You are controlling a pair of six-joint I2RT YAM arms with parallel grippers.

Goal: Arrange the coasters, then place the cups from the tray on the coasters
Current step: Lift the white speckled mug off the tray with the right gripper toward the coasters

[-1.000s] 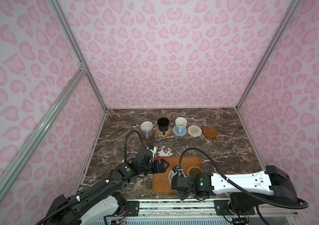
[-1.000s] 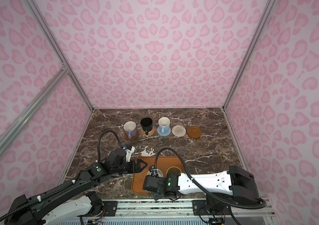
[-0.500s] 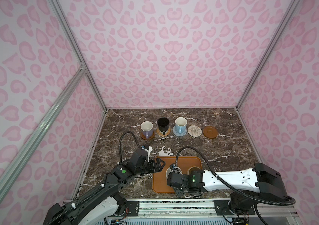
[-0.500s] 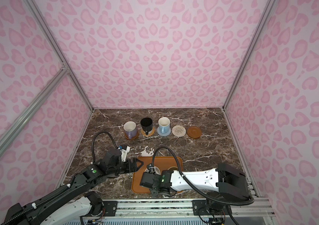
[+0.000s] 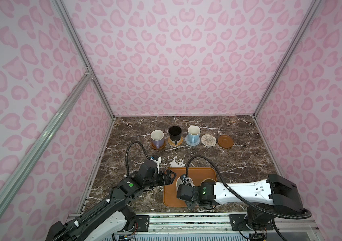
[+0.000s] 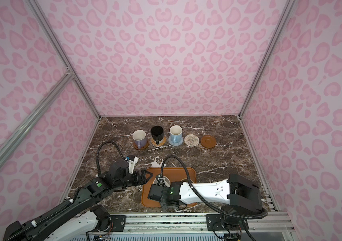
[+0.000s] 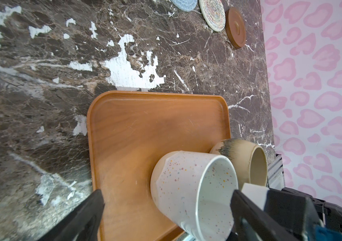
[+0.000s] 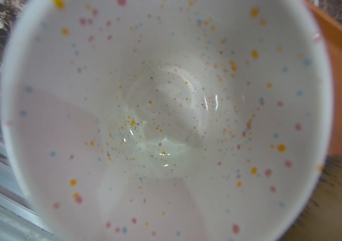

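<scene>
Speckled white cup (image 7: 178, 183) stands on tray (image 7: 145, 125); my right hand (image 5: 184, 183) is closed tight on it. My left hand (image 5: 169, 177), at its 9 o'clock, is fully spread and holds nothing.

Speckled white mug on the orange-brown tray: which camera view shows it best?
The left wrist view: the speckled white mug shows its side, rim and inside, standing on the orange-brown tray beside the squat beige mug. The right wrist view shows only its blurred inside; both top views, just part of its rim.
</scene>
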